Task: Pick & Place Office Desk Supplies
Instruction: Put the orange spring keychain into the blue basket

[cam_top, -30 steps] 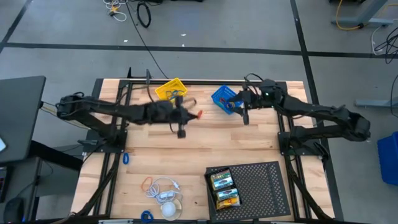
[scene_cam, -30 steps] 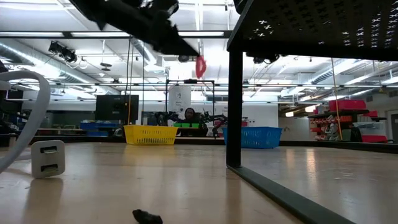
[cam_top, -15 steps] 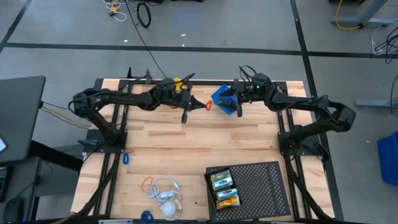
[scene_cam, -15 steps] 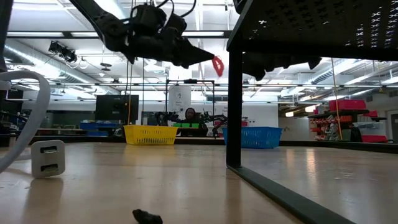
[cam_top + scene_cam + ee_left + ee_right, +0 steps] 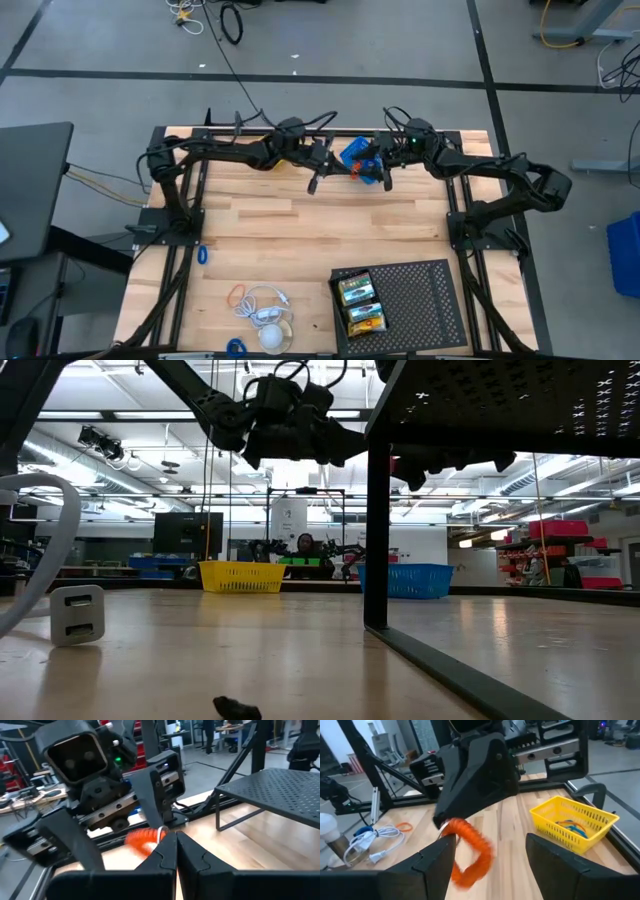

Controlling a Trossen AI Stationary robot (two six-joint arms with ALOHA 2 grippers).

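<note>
A coiled orange-red loop [image 5: 470,852] hangs at the tip of my left gripper [image 5: 176,842], which is shut on it over the far middle of the table [image 5: 345,168]. My right gripper [image 5: 490,840] faces it from the right, open, beside the blue basket [image 5: 358,155]. Its two fingers [image 5: 437,865] stand on either side of the loop; whether they touch it, I cannot tell. In the low view both grippers are high above the table, the left one [image 5: 335,445] partly behind the tray's leg. My left gripper pinches one end of the orange coiled loop [image 5: 159,836] between its two fingertips. The fingers come level from the table's left. The rest of the loop curves out and down beyond the tips [image 5: 467,870], lifted clear of the table.
A yellow basket [image 5: 575,822] with coloured bands stands at the far edge, left of the blue one. A black perforated tray [image 5: 420,295] at the near right carries two crayon boxes [image 5: 358,305]. A white charger with cable [image 5: 262,310], an orange band [image 5: 238,293] and blue loops [image 5: 202,254] lie near left.
My left gripper has swung toward the table's right and far edge, carrying the orange loop up to the right gripper beside the blue basket. My right gripper shifted slightly toward the far edge at first, then kept still.
</note>
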